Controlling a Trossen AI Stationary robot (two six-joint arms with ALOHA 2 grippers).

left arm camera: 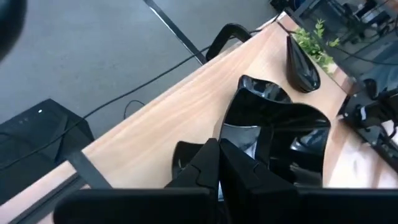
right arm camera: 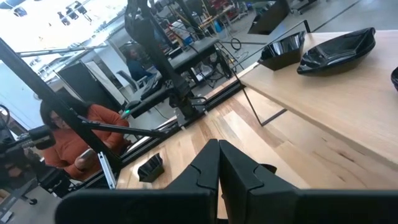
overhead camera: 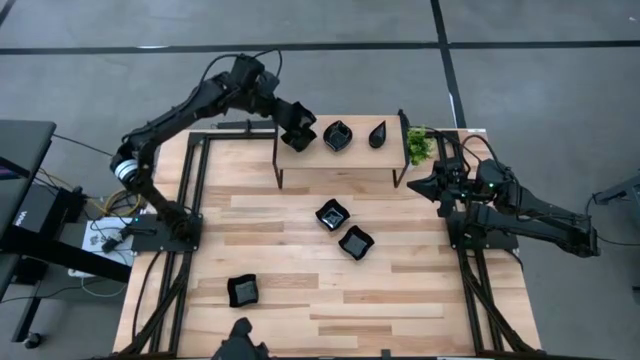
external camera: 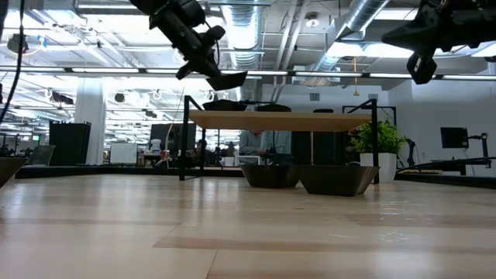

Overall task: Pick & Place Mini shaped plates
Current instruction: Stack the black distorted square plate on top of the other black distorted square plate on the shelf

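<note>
Over the shelf's (overhead camera: 340,160) left end, left gripper (overhead camera: 286,110) is clenched on a mini plate (external camera: 226,79), hovering above the shelf top. Risk: it tips or clips the next plate (overhead camera: 338,135) w/ little room near the edge. Right gripper (overhead camera: 425,185) clenched, empty, by desk's right edge.

The left gripper (overhead camera: 286,110) is reaching far forward, fingers pinched together — the right gripper (overhead camera: 420,185) is waiting folded back, closed.

The mini shaped plates (overhead camera: 338,135) are glossy black, on a pale, striped-grain wooden table (overhead camera: 300,300). The small plant (overhead camera: 418,146) is green; a person's sweater (right arm camera: 68,140) is rust orange.
</note>
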